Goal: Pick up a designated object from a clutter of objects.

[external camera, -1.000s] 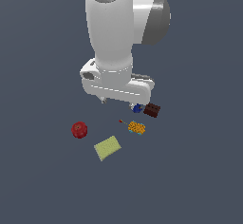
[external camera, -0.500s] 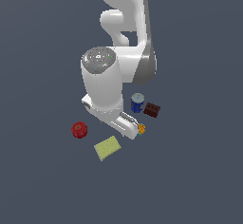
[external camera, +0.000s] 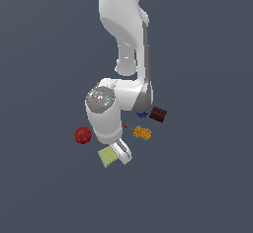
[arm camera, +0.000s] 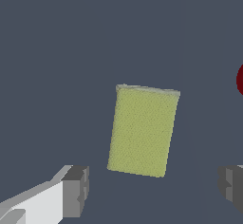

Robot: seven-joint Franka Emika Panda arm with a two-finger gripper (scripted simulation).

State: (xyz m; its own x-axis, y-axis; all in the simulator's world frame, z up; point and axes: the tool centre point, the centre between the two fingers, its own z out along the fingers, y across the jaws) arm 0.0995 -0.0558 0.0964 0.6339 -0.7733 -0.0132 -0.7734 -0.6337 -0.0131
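Note:
The designated object, a flat pale yellow-green pad (external camera: 106,156) (arm camera: 143,131), lies on the dark floor. My gripper (external camera: 122,154) (arm camera: 154,190) hangs right over its edge on the exterior view's right, and the arm hides part of it there. In the wrist view the two grey fingertips (arm camera: 76,191) stand wide apart, open, with nothing between them, and the pad lies just beyond the gap. The rest of the clutter: a red ball (external camera: 82,135) (arm camera: 240,79), an orange block (external camera: 142,133), a dark brown block (external camera: 158,114) and a sliver of a blue can (external camera: 142,113) behind the arm.
The bulky white arm (external camera: 121,79) rises over the middle of the scene and covers most of the blue can. The floor is a plain dark grey surface with no visible edges or walls.
The arm has swung down and toward the pad; the hand now sits low at the pad's edge instead of above the orange block. The objects have not moved.

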